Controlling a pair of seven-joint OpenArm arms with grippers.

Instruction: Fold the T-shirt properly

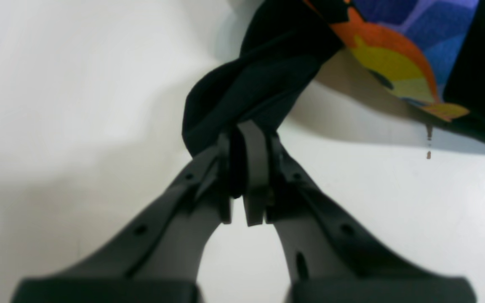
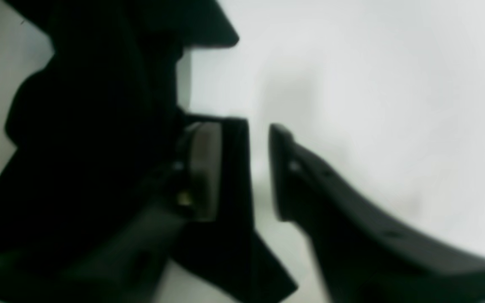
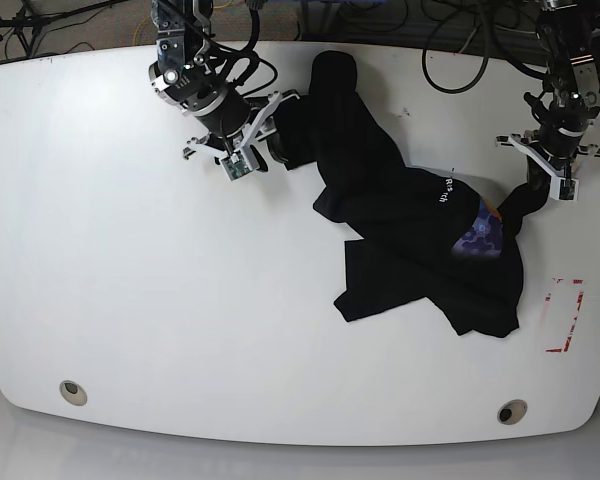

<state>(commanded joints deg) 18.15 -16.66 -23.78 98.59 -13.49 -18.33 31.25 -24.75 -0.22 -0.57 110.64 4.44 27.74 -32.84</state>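
Table (image 3: 130,300): white, carrying the crumpled shirt right of middle.
T-shirt (image 3: 410,235): black, bunched, purple-blue graphic showing near its right edge.
Left gripper (image 1: 244,176): clamped on a twisted black fold of the shirt.
Right gripper (image 2: 259,168): jaws parted narrowly, one finger (image 2: 204,168) against black cloth.

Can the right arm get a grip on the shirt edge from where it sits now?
Probably yes. The right gripper is open, with black cloth of the T-shirt lying against one finger, and nothing blocks it. The gap itself looks empty, so it likely needs a small shift first.
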